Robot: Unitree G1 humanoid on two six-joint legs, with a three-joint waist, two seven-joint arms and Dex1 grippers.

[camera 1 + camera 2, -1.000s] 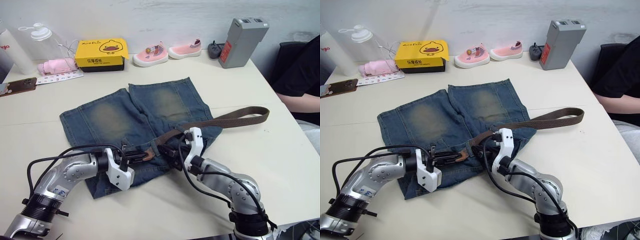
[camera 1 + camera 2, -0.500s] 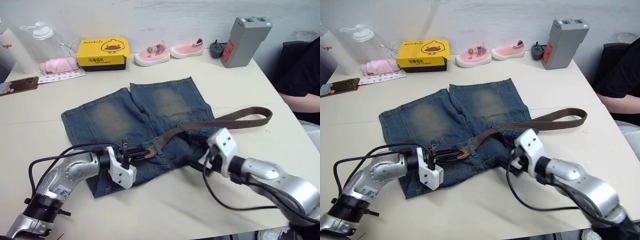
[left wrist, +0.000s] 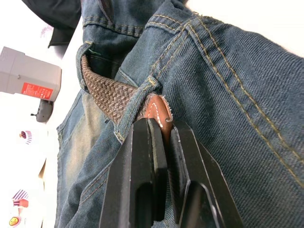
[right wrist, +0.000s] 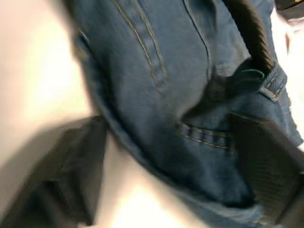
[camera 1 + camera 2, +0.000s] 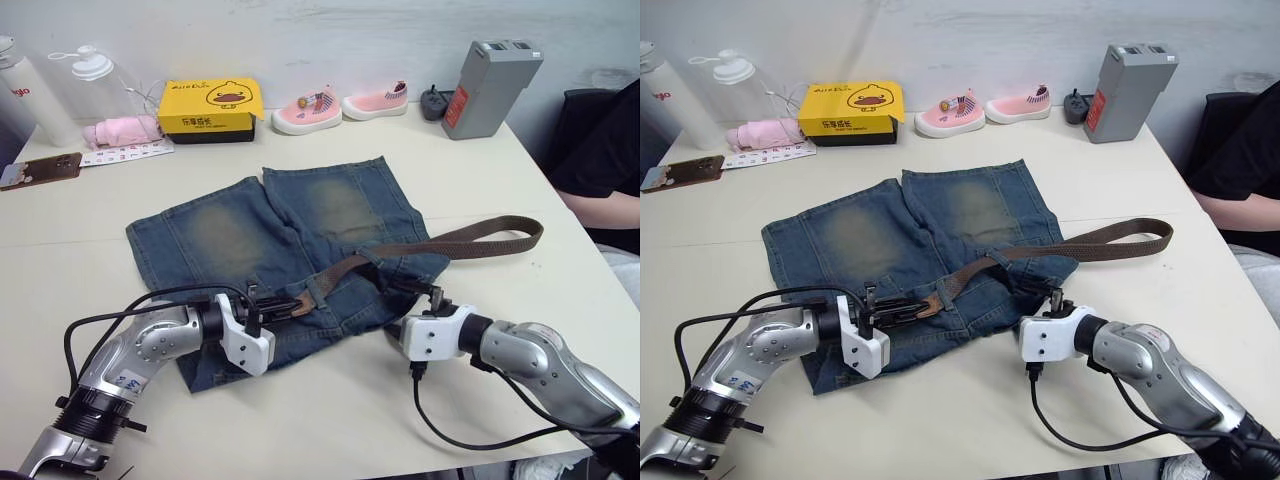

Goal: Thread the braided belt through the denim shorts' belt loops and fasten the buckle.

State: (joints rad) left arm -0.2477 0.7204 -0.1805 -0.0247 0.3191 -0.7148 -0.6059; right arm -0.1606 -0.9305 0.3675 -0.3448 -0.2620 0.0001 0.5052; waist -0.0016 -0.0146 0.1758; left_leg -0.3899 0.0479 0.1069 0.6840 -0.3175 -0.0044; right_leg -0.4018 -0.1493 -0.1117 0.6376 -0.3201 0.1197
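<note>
**Left gripper pinches the belt tip at the waistband, right gripper spread wide at its right end**

The table carries the whole scene, cream-topped. Spread across its middle lie the denim shorts, legs pointing to the far side, waistband nearest the robot. Over them runs the braided belt, its long free length trailing off the shorts' right edge onto bare tabletop, its near part passing along the waistband. At the back stand a grey box, a yellow carton, a pair of pink shoes and two white bottles.

Down at the waistband, the left gripper has its fingers clamped together on the belt's tan leather tip, which sits just beside a belt loop with the woven strap passing under it. The right gripper hovers at the shorts' right edge, close to where the belt leaves the denim; in the right wrist view its fingers stand wide apart with nothing between them but the denim below.

A person's arm rests at the table's right edge.
</note>
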